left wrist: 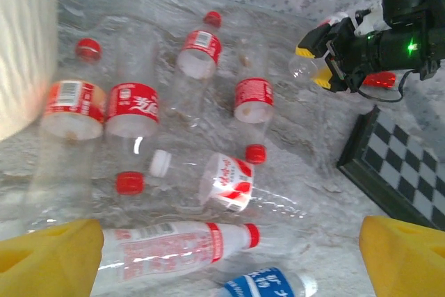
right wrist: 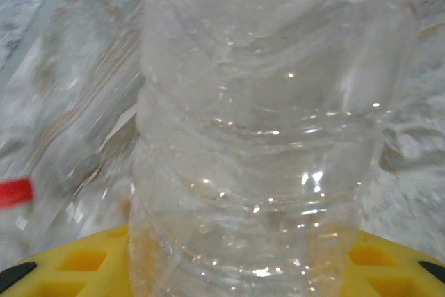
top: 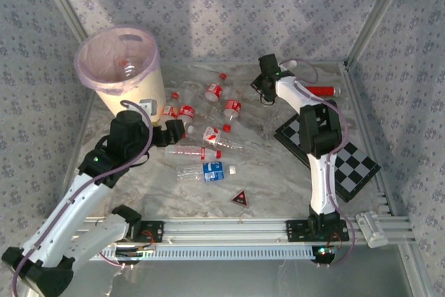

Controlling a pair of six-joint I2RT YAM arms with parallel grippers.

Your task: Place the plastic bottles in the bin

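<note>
My right claw (left wrist: 313,67) straddles a clear bottle (right wrist: 257,137), its long axis at 12 o'clock; clenched or not, I cannot tell. The bin (top: 118,97) lies at 9 o'clock across the tabletop (top: 278,180). My left claw (left wrist: 228,255) hangs released.

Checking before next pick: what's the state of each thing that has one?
Cream-white round plastic bin with pink liner: upright, open-topped, one bottle inside.
Clear crushed plastic bottles on table: lying down, outside bin.
Left gripper: open, empty.
Right gripper: fingers straddle a clear bottle; grip unclear.
</note>
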